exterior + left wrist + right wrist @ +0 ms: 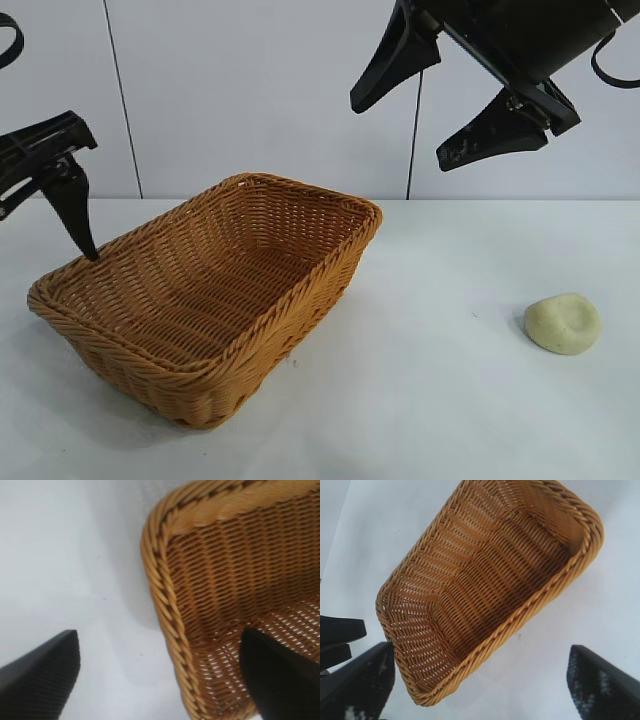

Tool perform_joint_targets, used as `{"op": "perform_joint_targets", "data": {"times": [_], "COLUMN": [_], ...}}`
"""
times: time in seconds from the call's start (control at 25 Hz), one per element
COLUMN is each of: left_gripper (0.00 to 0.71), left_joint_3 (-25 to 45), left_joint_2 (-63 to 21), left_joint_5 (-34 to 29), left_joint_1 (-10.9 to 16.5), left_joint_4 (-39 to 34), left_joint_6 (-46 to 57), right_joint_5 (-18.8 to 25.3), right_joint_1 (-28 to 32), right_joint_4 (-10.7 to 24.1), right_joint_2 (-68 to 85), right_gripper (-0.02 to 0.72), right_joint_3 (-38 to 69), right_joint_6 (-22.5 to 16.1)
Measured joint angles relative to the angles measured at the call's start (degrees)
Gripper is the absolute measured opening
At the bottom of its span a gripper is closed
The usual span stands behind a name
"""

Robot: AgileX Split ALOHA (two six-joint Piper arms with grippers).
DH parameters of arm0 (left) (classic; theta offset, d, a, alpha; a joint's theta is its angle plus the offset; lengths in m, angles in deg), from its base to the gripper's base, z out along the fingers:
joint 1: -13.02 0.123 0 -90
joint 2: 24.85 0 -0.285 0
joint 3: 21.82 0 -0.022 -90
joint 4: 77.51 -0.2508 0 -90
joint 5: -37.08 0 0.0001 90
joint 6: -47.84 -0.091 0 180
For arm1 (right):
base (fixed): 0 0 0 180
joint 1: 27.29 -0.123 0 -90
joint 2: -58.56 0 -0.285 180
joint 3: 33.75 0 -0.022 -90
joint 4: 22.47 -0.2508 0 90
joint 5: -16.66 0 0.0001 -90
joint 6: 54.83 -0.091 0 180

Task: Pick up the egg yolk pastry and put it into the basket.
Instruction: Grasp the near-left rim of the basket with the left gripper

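Observation:
The egg yolk pastry [563, 323], a small pale yellow dome with a dent on top, lies on the white table at the right. The orange-brown wicker basket [300, 300] stands empty at the left centre; it also shows in the left wrist view [165, 600] and the right wrist view [555, 592]. My right gripper [440, 100] hangs open and empty high above the table, up and to the left of the pastry. My left gripper [160, 672] is open and empty at the basket's far left corner, one finger [75, 215] near the rim. The pastry is out of both wrist views.
A white table [430, 400] carries everything, with a pale wall behind it. The left arm's dark fingers [337, 637] show at the edge of the right wrist view, beside the basket's end.

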Motion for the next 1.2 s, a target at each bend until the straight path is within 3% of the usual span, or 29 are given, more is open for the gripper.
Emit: {"op": "perform_joint_targets", "data": {"times": [0.36,1.0,1.08,1.2], "left_gripper": [0.668,0.660,0.612,0.437], "left_joint_3": [0.0,0.0,0.0,0.0], "left_joint_2": [7.4,11.8,11.8,11.8], "left_joint_5": [10.1,13.2,13.2,12.9], "left_joint_1": [0.0,0.0,0.0,0.0], "left_joint_4": [3.4,3.4,3.4,3.4], "left_joint_6": [0.2,0.2,0.2,0.2], "right_joint_5": [0.0,0.0,0.0,0.0], "right_joint_1": [0.0,0.0,0.0,0.0], "right_joint_4": [0.1,0.1,0.1,0.1], "right_joint_2": [0.0,0.0,0.0,0.0], "right_gripper": [0.642,0.642,0.642,0.642], "right_joint_3": [0.0,0.0,0.0,0.0], "right_joint_6": [0.0,-0.1,-0.1,-0.1]}}
